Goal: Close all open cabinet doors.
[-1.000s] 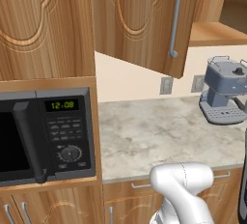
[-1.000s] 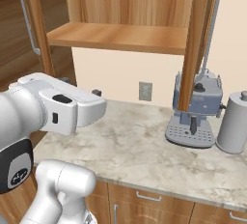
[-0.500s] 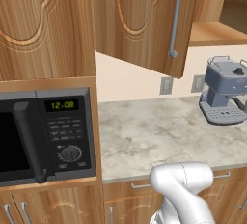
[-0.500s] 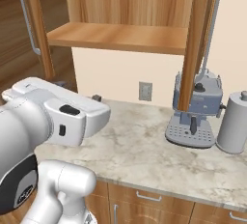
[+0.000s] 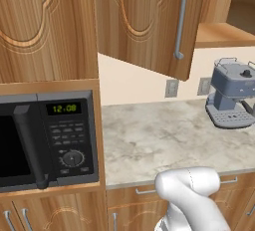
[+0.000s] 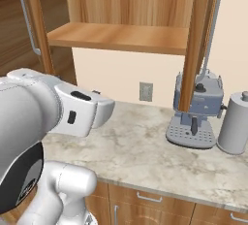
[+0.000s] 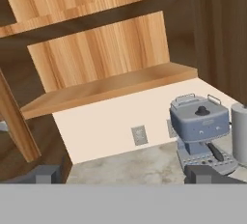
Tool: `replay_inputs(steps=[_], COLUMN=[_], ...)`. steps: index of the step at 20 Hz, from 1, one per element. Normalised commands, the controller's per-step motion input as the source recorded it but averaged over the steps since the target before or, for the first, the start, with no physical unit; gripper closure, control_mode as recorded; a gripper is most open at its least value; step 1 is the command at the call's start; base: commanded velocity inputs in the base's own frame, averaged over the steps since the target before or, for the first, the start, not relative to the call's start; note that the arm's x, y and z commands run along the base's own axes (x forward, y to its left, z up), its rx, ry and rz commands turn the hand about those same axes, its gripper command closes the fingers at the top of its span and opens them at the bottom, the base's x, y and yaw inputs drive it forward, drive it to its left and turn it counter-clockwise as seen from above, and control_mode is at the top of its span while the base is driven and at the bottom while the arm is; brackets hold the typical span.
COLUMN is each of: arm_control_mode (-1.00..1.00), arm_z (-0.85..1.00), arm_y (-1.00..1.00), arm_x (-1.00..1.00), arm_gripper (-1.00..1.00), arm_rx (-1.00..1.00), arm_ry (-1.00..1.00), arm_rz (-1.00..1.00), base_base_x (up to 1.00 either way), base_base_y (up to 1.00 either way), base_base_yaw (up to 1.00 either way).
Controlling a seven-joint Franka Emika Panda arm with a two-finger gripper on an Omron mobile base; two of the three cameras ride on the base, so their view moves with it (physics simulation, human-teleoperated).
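Starting at the far left of the left base view, the microwave [image 5: 47,138] sat built into the cabinetry with its clock reading 12:08, and right above it a closed cabinet door [image 5: 45,26] sat flush with the frame. Just right of that, the left open door [image 5: 149,21] was swung out toward the camera, silver bar handle [image 5: 182,18] near its free edge, hanging out over the marble counter [image 5: 164,135]. From the right base view that same door showed edge-on at [image 6: 38,25], then came the open shelf [image 6: 121,37] with nothing visible on it, then the right open door [image 6: 201,40], also edge-on and partly covering the coffee machine [image 6: 196,110] behind it. A wall outlet [image 6: 146,91] sat on the backsplash between the two doors, and a grey canister [image 6: 237,122] stood just beside the coffee machine on its right. The arm's white forearm was stretched out over the counter at lower left there, well apart from both doors. In the hand view the gripper [image 7: 128,175] had its two dark fingertips [image 7: 46,174] spread wide apart, holding nothing, looking up at the shelf and the coffee machine.
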Motion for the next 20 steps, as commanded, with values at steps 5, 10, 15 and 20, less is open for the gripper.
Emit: replay_inputs(steps=[5, 10, 15, 20], arm_control_mode=[-1.0, -1.0, -1.0, -1.0], arm_z=[-0.06, -0.01, 0.03, 0.23], arm_y=[0.34, 0.5, 0.34, 0.28], arm_x=[0.04, 0.0, 0.02, 0.0], arm_gripper=[-1.0, -1.0, -1.0, -1.0], arm_rx=[0.0, 0.0, 0.0, 0.0], arm_ry=[-0.02, -0.08, 0.0, 0.01], arm_rz=[0.03, 0.0, 0.0, 0.0], base_base_x=[0.0, 0.0, 0.0, 0.0], base_base_y=[0.0, 0.0, 0.0, 0.0], base_base_yaw=[0.0, 0.0, 0.0, 0.0])
